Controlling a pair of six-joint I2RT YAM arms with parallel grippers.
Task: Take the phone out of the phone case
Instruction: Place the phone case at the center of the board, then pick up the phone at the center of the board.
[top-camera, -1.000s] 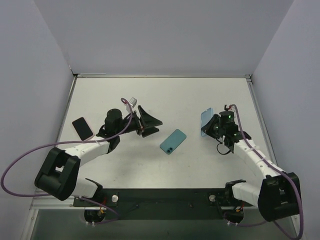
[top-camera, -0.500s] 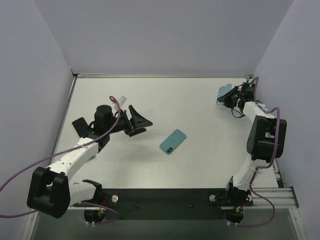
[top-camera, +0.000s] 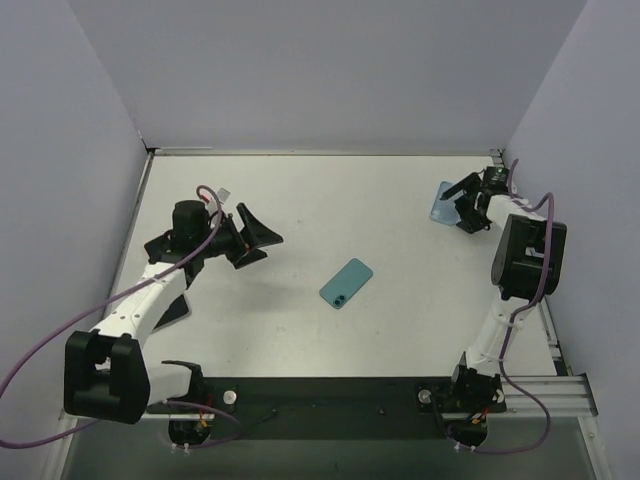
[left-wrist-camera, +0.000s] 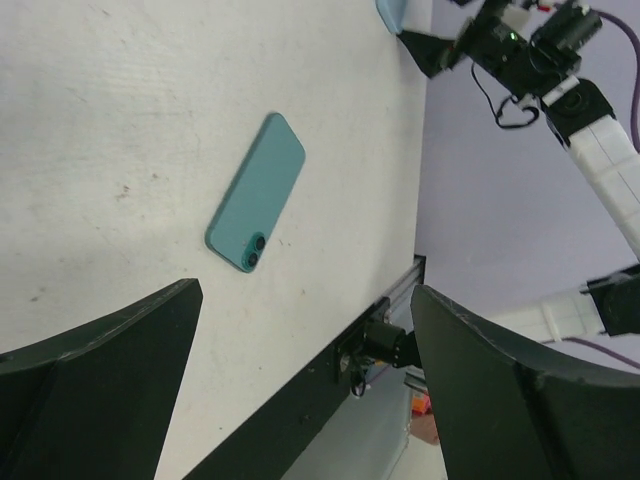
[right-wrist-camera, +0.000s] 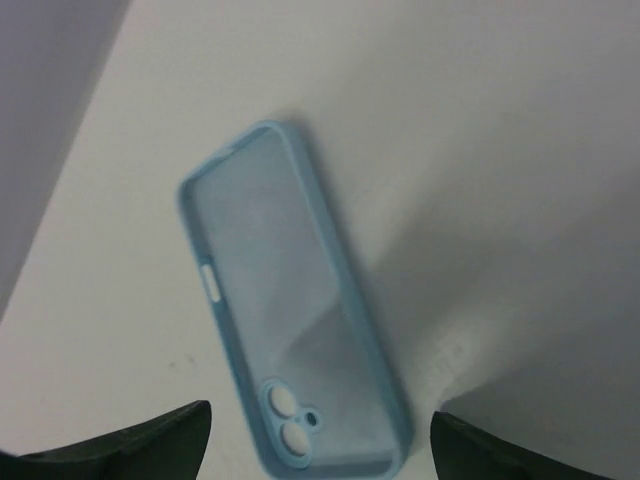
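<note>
Left jaws: spread wide, nothing between them, hung above the left side of the counter (top-camera: 300, 190) and turned toward its middle. Right jaws: parted too, gripping nothing, poised over the far right corner, right above the phone case (right-wrist-camera: 290, 300). No contact with the case visible in the right wrist view; both fingertips (right-wrist-camera: 130, 440) low in that picture, one on each side of the case's near end.

Phone (top-camera: 346, 283): teal, out of the case, flat on the counter near the middle, back side up, twin camera lenses at the end toward the arm bases. Well apart from both arms. Also plain in the left wrist view (left-wrist-camera: 255, 193), lying between the two dark fingers.

Phone case: light blue, empty, hollow side up, flat on the counter close to the right wall, camera cutout at one end. From the overhead view (top-camera: 443, 203), just beside the tip of the right arm (top-camera: 520, 250).
</note>
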